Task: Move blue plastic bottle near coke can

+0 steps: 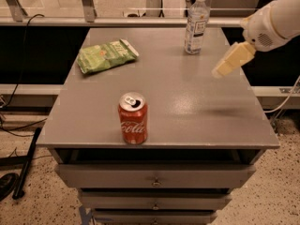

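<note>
bottle (196,25): clear, bluish, white cap, upright at the worktop's (187,93) back.
can (133,118): red, near the front edge.
gripper (228,61): in the air near the bottle; spread or not, cannot tell.

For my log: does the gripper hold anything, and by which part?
Nothing is held. The gripper hangs over the right side of the table, apart from the blue plastic bottle and coke can.

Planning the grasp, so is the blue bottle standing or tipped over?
Upright: the blue plastic bottle stands on its base, cap on top. The gripper hovers to its right in view, not touching.
</note>
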Controlling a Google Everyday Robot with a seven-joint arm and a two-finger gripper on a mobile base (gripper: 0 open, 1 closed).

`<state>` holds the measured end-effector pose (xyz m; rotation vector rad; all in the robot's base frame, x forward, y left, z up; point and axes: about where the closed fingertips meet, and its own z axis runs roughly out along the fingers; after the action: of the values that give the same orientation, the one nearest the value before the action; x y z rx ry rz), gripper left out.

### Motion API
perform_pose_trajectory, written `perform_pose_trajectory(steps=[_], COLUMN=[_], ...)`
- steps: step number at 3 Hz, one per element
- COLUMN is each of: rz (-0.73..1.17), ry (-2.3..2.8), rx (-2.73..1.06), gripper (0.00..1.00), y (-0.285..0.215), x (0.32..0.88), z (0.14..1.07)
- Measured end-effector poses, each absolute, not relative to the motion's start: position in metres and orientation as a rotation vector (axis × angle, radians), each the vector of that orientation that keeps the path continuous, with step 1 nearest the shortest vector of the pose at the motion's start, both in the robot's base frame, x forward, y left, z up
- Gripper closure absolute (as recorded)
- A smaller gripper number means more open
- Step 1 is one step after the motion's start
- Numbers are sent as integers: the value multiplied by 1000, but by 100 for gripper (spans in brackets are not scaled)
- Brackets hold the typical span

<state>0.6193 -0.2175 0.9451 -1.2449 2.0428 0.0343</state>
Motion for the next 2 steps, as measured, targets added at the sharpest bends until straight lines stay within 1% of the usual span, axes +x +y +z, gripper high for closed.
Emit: perform_pose_trajectory(steps=[1,2], rz=[108,136], ry=[2015,1990], rx=[-1114,-1007], gripper=[0,0], y=[-203,-191], x=[665,708], z=[928,911])
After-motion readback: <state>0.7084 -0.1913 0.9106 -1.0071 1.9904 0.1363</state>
